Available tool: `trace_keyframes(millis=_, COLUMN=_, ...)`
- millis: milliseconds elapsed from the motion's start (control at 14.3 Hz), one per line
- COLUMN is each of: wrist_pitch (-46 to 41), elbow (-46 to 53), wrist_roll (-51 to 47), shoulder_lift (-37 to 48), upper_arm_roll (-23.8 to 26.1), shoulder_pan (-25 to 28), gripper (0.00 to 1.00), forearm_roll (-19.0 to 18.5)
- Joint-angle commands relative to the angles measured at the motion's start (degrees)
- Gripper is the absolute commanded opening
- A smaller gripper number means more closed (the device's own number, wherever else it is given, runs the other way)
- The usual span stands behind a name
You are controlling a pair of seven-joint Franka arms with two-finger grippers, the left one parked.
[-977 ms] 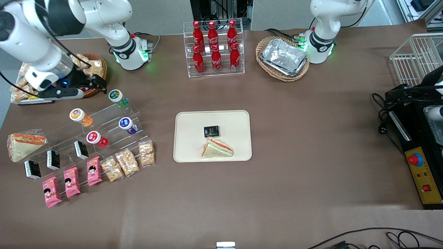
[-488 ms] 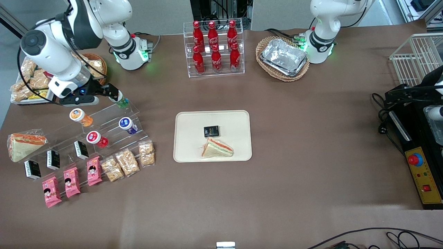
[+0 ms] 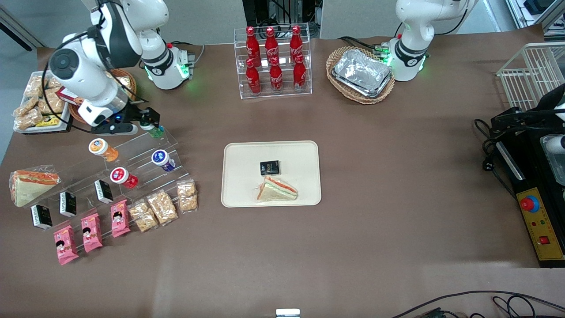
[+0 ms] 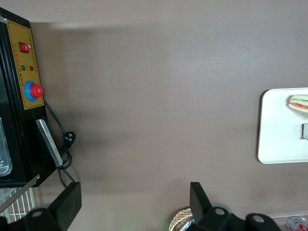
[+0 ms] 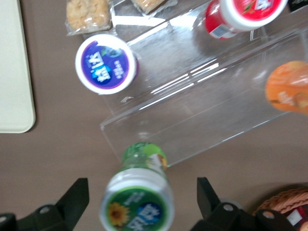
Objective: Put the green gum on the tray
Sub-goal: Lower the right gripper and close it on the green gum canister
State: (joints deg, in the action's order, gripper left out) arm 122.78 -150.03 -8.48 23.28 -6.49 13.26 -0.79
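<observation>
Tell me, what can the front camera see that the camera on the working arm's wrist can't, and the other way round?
Only the front view shows the red cola bottles, the sandwich on the tray, and the foil trays in a basket.

Only the right wrist view shows the green gum's sunflower label up close, with the open gripper straddling it, fingers apart from it.

Both show the green gum on the clear stand, the blue bottle, and the tray's edge.
</observation>
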Motion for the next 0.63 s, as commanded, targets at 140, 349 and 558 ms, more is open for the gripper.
trace_keyframes(millis=140, wrist_pitch=1.76, elbow=-1.85, wrist_roll=-6.9, shoulder_lift=1.24, upper_arm_roll=0.17, shoulder_pan=4.84, gripper=0.84, forearm_roll=0.44)
trace_keyframes(millis=349, wrist_pitch=1.58, elbow=-1.85, wrist_roll=-6.46, shoulder_lift=1.15, upper_arm_roll=0.17, shoulder_pan=4.84, gripper=0.53, forearm_roll=0.44)
trace_keyframes(millis=558, wrist_pitch=1.5, elbow=-1.67, wrist_roll=-6.28, shoulder_lift=1.07, upper_arm_roll=0.17, shoulder_pan=4.75, gripper=0.28, forearm_roll=0.35)
